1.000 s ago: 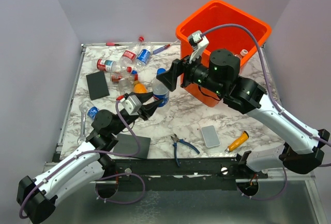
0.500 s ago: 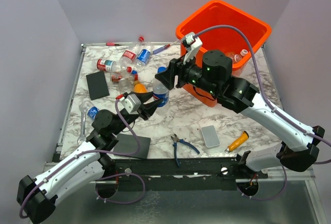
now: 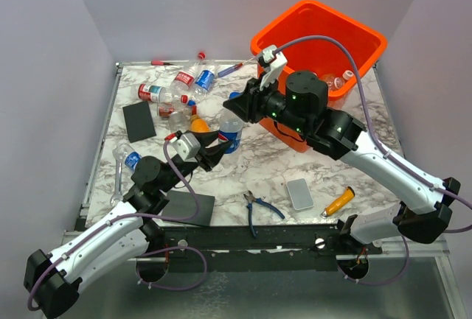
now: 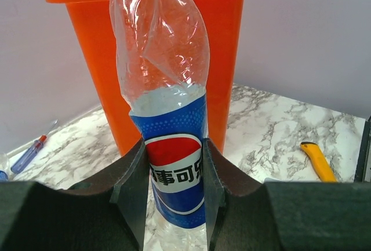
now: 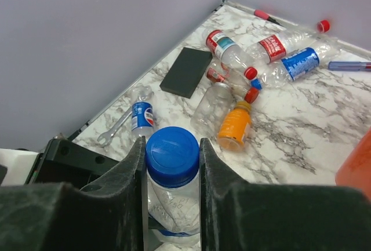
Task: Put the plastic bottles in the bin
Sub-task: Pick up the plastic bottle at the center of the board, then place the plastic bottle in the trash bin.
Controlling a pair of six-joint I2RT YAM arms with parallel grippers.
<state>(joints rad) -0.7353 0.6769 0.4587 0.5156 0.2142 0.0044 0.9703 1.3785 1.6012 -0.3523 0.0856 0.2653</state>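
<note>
One clear plastic bottle (image 3: 230,129) with a blue Pepsi label (image 4: 174,164) stands upright between both arms, just in front of the orange bin (image 3: 282,20). My left gripper (image 3: 214,148) is shut on its label, the pads (image 4: 134,170) pressed against both sides. My right gripper (image 3: 237,105) is shut from the side on the bottle's blue cap (image 5: 172,148). Several more bottles (image 3: 181,90) lie at the table's far left, among them an orange one (image 5: 235,126) and a small Pepsi one (image 5: 141,116). Two bottles (image 3: 339,79) show inside the bin.
A black pad (image 3: 138,121) lies at the left and another (image 3: 188,205) by the left arm. A wrench (image 3: 118,175) lies at the left edge. Blue-handled pliers (image 3: 258,205), a grey slab (image 3: 299,194) and an orange-handled tool (image 3: 339,201) lie near the front. Screwdrivers (image 3: 162,62) lie at the back.
My right gripper has shut on the bottle's cap. The left gripper has kept hold of the bottle in place.
</note>
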